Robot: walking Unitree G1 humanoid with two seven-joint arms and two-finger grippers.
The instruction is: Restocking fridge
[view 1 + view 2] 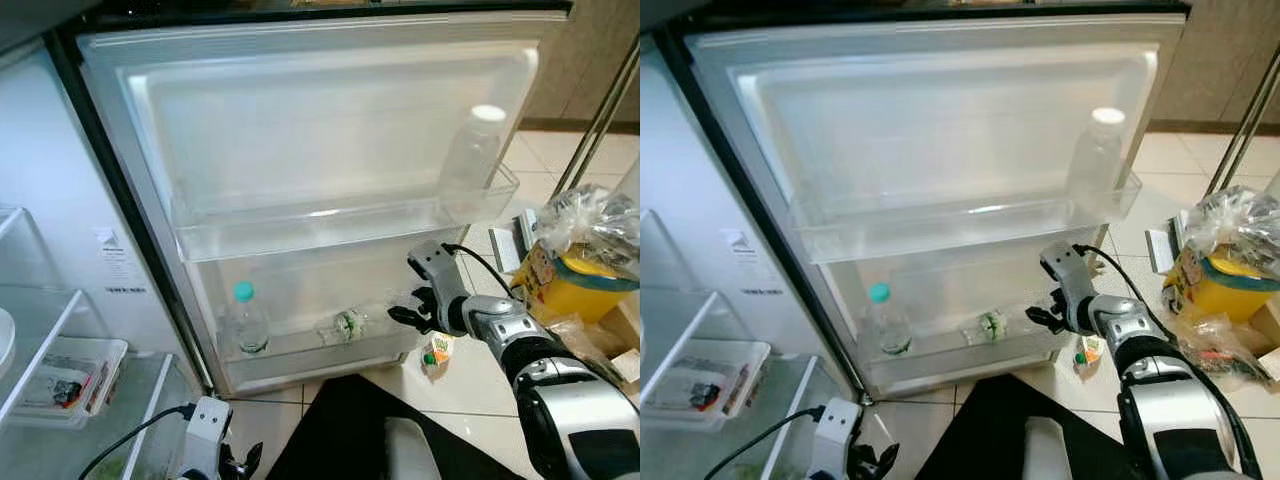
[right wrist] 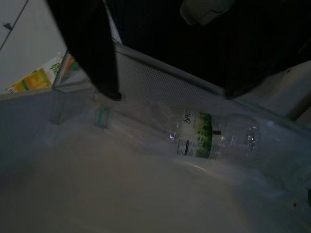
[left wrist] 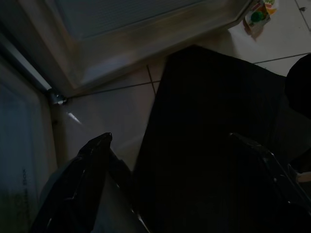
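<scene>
The fridge door (image 1: 330,130) stands open before me. Its lower door shelf (image 1: 300,352) holds an upright clear bottle with a teal cap (image 1: 245,322) at the left and a clear green-labelled bottle (image 1: 348,325) lying on its side in the middle. My right gripper (image 1: 408,308) is at the shelf's right end, open and empty, just right of the lying bottle (image 2: 194,138). A white-capped bottle (image 1: 472,152) stands in the upper door shelf (image 1: 300,228) at the right. My left gripper (image 1: 235,465) hangs low by the door's foot, open.
A yellow bucket under crinkled plastic (image 1: 585,265) sits on the floor at the right, with a small juice carton (image 1: 437,352) near the door's corner. The fridge's inner shelves and a tray (image 1: 65,375) are at the left. A metal pole (image 1: 600,115) leans at the far right.
</scene>
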